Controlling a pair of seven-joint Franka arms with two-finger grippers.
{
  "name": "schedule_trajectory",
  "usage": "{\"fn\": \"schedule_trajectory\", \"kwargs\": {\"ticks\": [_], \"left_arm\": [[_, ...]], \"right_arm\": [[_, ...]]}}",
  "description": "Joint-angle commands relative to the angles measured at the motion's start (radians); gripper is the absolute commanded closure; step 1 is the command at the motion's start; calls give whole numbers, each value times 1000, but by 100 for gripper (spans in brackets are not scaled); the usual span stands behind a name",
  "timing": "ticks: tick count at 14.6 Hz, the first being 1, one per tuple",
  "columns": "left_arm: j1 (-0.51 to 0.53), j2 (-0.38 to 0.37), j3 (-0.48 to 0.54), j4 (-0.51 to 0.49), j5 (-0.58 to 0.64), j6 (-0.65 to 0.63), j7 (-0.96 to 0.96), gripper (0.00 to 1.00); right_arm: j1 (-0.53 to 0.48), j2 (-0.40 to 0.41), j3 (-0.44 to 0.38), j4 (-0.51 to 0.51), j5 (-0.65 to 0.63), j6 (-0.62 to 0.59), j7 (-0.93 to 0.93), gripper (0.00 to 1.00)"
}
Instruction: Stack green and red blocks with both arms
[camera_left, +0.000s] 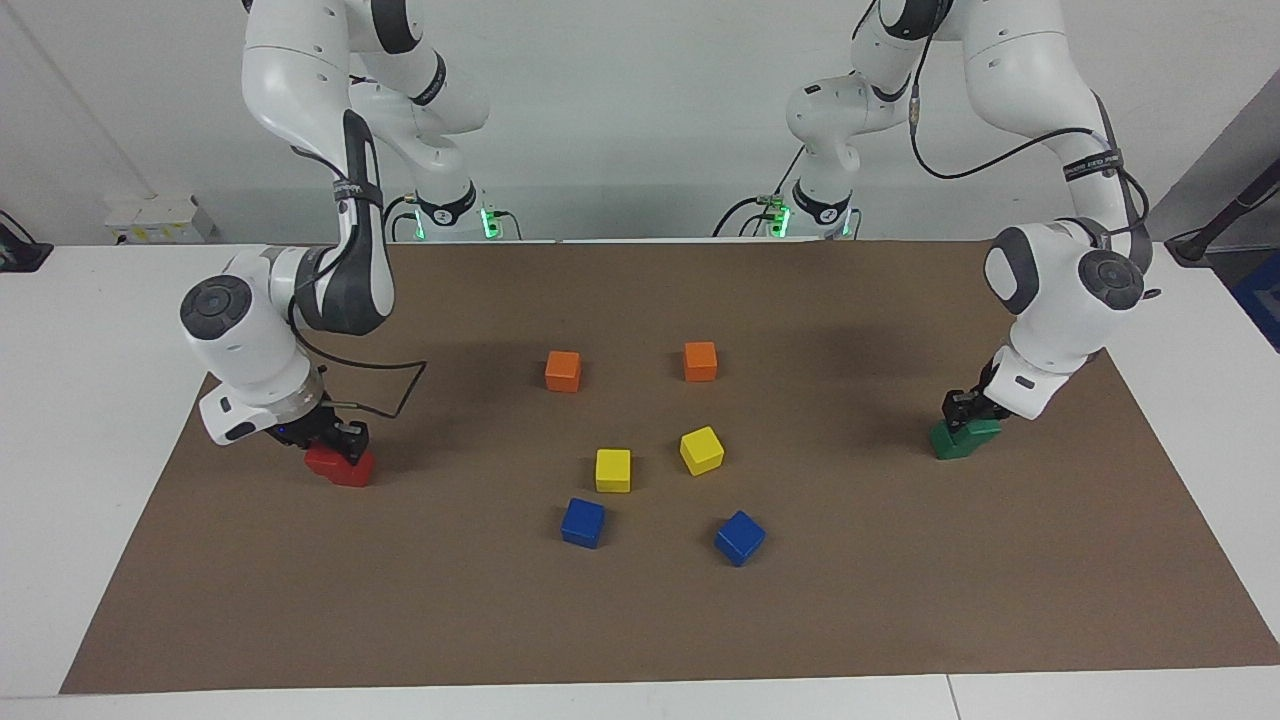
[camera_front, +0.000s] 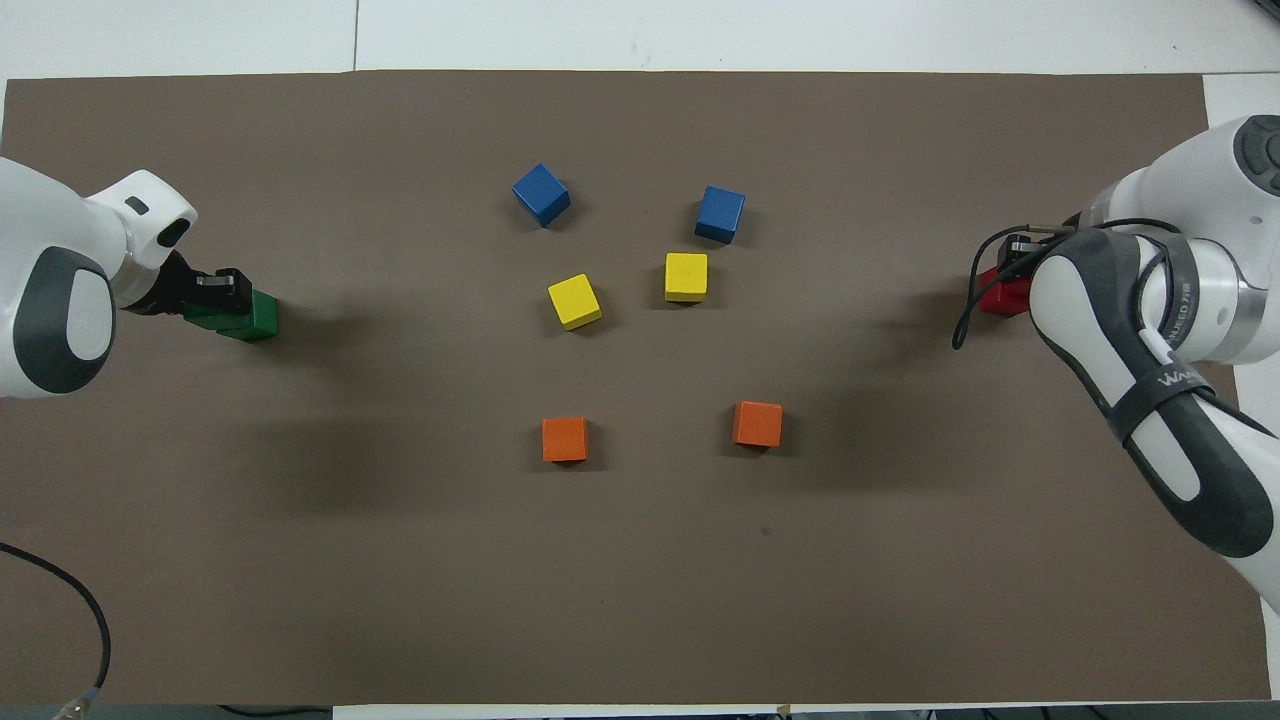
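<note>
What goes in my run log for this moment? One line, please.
left gripper: at green blocks | right gripper: at red blocks | stacks: unclear

Green blocks (camera_left: 962, 438) beneath the left tool (camera_left: 966, 412) and red blocks (camera_left: 341, 466) beneath the right tool (camera_left: 335, 440): smooth, painted, slightly glossy faces. Worktop (camera_left: 640, 620): covered with a matt brown, paper-like sheet. Arm shells above each tool: smooth glossy white plastic with dark grey caps; the tools themselves matt black.
</note>
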Motion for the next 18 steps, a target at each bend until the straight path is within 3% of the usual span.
{"fn": "schedule_trajectory", "kwargs": {"ticks": [1, 2, 4, 5, 6, 8, 9, 10, 18], "left_arm": [[-1, -15, 1, -41, -18, 29, 21, 100], [-1, -15, 1, -46, -18, 34, 21, 97], [-1, -16, 1, -55, -18, 51, 23, 41], [-1, -16, 1, -58, -18, 54, 30, 3], [-1, -16, 1, -58, -18, 53, 35, 0], [0, -19, 3, -55, -18, 45, 37, 0], [0, -24, 3, -50, -18, 39, 35, 0], [2, -33, 3, -49, -18, 33, 33, 0], [-9, -208, -12, 77, -16, -325, 30, 0]], "right_arm": [[-15, -10, 15, -29, 10, 40, 13, 100], [-15, -10, 15, -31, 10, 43, 13, 100], [-16, -10, 15, -31, 26, 44, 22, 100], [-15, -10, 15, -31, 60, 44, 23, 100], [-15, -10, 15, -32, 80, 46, 23, 100], [-12, -10, 14, -32, 82, 53, 36, 60], [-13, -10, 14, -32, 82, 57, 29, 11], [-13, -10, 14, -32, 82, 60, 26, 0], [-6, -21, 12, -17, 80, 34, 34, 0]]}}
